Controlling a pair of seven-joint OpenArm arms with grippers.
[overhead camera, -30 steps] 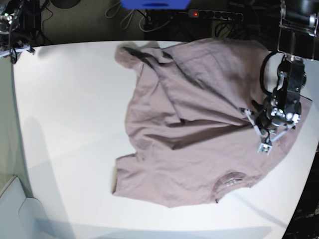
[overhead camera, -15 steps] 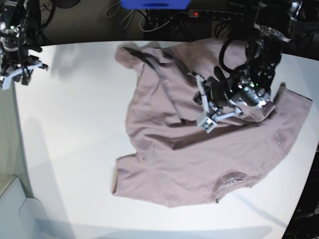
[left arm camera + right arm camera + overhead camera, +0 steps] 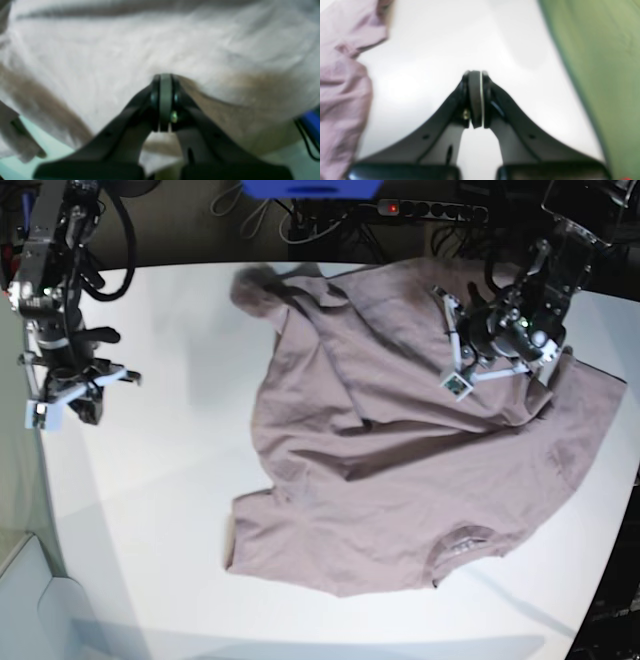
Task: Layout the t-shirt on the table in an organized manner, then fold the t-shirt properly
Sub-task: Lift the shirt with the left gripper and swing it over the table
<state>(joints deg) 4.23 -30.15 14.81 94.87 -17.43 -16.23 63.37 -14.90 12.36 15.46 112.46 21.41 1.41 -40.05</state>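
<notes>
Though label shows, t-shirt writing unreadable

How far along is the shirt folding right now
Early. Done: the t-shirt is on the table, roughly spread but creased, with one part doubled over. In hand: the left gripper is shut on the t-shirt's fabric; the right gripper is shut and empty over bare table. Left: flattening, then every fold.
</notes>
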